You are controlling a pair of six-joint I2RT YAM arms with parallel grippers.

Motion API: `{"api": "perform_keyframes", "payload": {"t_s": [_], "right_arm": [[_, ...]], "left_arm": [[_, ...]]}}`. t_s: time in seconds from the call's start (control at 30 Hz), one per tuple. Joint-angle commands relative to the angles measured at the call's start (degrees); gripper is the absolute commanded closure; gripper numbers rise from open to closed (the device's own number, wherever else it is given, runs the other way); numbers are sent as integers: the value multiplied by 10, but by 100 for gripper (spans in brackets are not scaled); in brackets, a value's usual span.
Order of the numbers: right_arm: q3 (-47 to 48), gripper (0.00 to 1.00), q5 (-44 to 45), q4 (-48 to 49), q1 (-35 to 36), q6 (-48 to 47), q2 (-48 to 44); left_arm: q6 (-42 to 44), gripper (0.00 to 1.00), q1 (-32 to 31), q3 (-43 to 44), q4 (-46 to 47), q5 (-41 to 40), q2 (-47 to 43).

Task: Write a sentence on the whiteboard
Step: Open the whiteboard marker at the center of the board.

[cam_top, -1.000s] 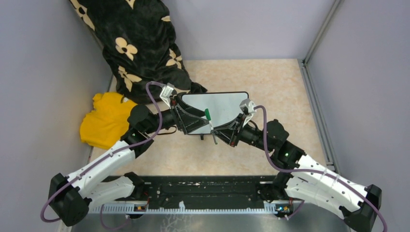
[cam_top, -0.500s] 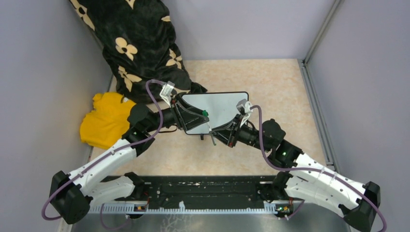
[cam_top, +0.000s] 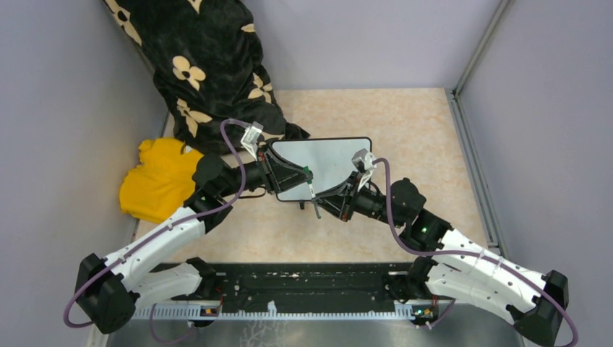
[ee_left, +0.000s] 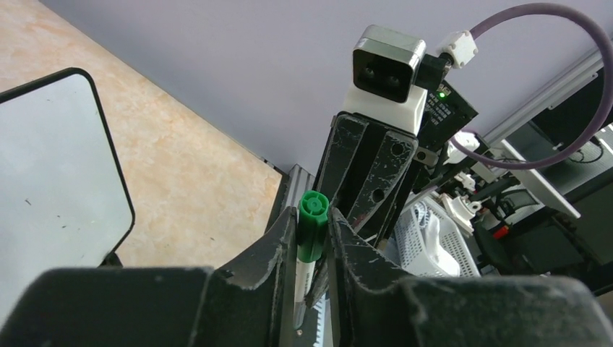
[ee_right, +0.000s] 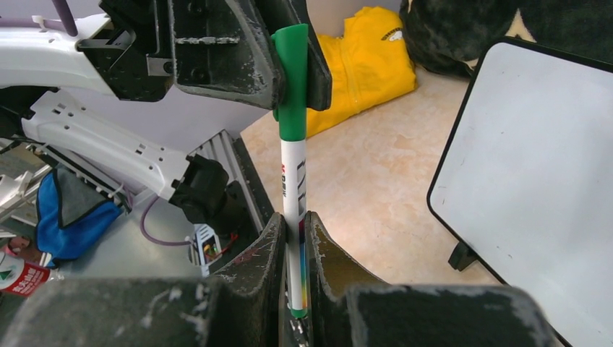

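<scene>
I found the whiteboard lying flat near the middle of the table, its left edge close to the black flowered cloth heaped in the far left corner. A yellow garment lay against the table's left edge. The board face was blank in all three views; apart from a few faint specks in the left wrist view, no writing showed on it. The right gripper was clenched on the white barrel of the marker, holding it roughly upright in its own view. The left gripper had its two fingers set on either side of the green cap, and both appeared to be touching the cap, so I read this as a grasp on the cap. In the overhead view the two grippers met over the near left part of the board, and the wrist views showed the marker in the air, off the board surface. I judged the task to be at its preparation stage: the marker was in hand but the cap was on. The remaining steps, as I assessed them, were to pull the cap off, bring the tip to the board and write the whole sentence. I expected the pull to require a straight separation along the marker axis, since a skewed pull could twist the barrel in the right grip.
</scene>
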Motion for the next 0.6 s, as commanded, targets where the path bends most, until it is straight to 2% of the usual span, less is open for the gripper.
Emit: {"api": "perform_keyframes", "payload": {"t_s": [0.0, 0.13, 0.2, 0.3, 0.37, 0.47, 0.57], "right_arm": [[16, 100, -2, 26, 5, 0, -1], [18, 100, -3, 21, 6, 3, -5], [15, 100, -3, 22, 6, 12, -11], [4, 73, -3, 39, 6, 35, -25], [-2, 61, -6, 52, 5, 53, -33], [-4, 51, -22, 73, 6, 78, -34], [-1, 47, -48, 108, 6, 105, -21]], "left_arm": [[5, 79, -2, 6, 24, 17, 0], [11, 100, -2, 2, 18, 19, -5], [12, 100, -2, -1, 18, 17, -10], [6, 100, -2, -8, 23, 9, -26], [-1, 100, -2, -12, 30, 4, -36], [-17, 100, -2, -18, 42, 6, -50], [-35, 100, -2, -27, 72, 23, -56]]}}
